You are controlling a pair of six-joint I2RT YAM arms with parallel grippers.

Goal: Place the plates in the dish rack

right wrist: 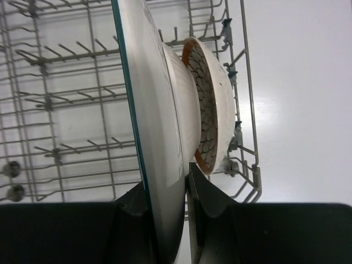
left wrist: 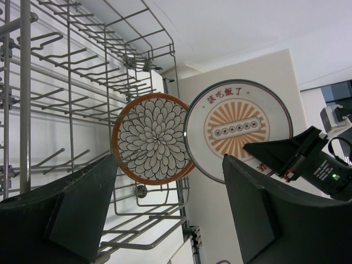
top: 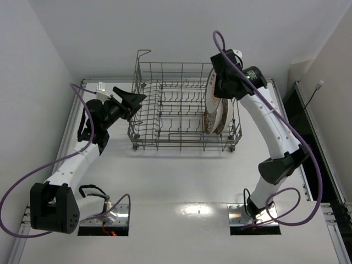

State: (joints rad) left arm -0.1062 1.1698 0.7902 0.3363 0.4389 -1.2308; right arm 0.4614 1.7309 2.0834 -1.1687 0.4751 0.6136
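Right gripper (right wrist: pixel 166 190) pinches sunburst plate (right wrist: pixel 154 99); left gripper (left wrist: pixel 169 165) stands wide open

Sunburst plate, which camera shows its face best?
Left wrist: the sunburst plate faces it fully, orange centre plain. Right wrist sees it edge-on, clamped in the right end effector. Top external shows its face only at a steep slant, at the dish rack right end.

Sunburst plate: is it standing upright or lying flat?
Upright. From above the sunburst plate shows nearly edge-on, its rim between the right jaws, beside a petal plate standing in the dish rack.
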